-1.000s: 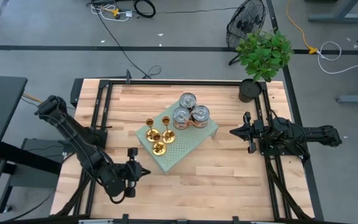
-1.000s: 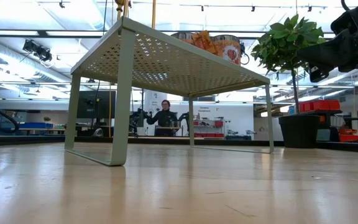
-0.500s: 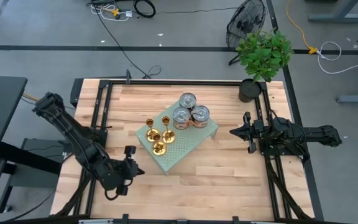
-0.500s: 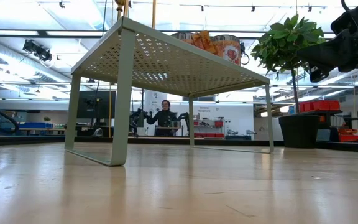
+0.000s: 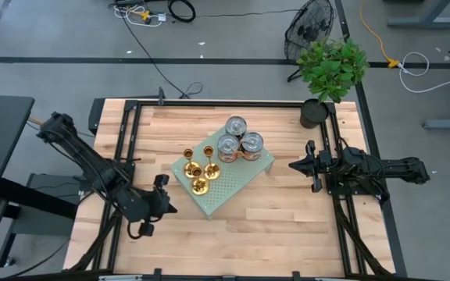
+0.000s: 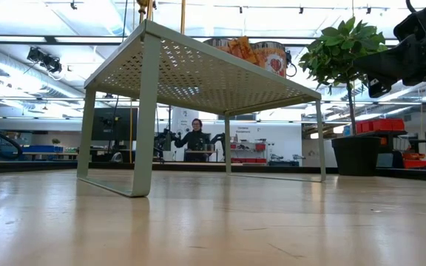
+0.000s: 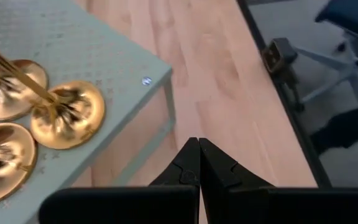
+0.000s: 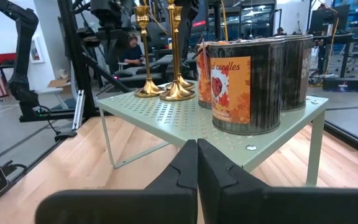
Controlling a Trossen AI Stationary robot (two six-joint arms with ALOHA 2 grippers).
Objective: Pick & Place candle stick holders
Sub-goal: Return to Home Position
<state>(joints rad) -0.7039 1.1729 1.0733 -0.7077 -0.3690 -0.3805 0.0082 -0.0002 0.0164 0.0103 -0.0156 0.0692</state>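
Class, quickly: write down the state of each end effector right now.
Left end effector: closed, empty.
Right end effector: closed, empty.

Three candle stick holders [image 5: 199,185] stood upright on the pale green perforated shelf [image 5: 229,184], clustered toward one end. Each was shiny gold, with a round flared base, a thin stem and a small cup top. Their bases sat just beside one another.
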